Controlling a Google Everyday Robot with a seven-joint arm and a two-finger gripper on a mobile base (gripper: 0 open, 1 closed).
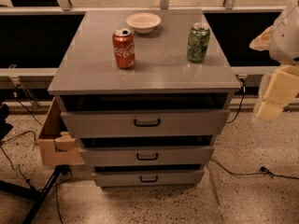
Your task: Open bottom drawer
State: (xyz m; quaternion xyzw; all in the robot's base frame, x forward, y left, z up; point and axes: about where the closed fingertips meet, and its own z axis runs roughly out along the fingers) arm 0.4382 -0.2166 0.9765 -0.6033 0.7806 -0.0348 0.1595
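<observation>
The bottom drawer (148, 177) is the lowest, narrowest grey front of the cabinet, with a small black bar handle (148, 178); it stands about level with the fronts above, with only a thin dark gap over it. Above it are the mid-sized drawer front (147, 156) and the tallest drawer front (145, 122). My gripper (273, 99), pale and cream-coloured, hangs at the right edge of the view, off to the right of the cabinet and well above the bottom drawer, touching nothing.
On the grey cabinet top (93, 69) stand a red cola can (123, 48), a green can (198, 42) and a white bowl (143, 22). A cardboard box (53, 141) stands on the floor at the cabinet's left side. Cables (243, 171) and a black stand leg (42, 197) lie on the speckled floor.
</observation>
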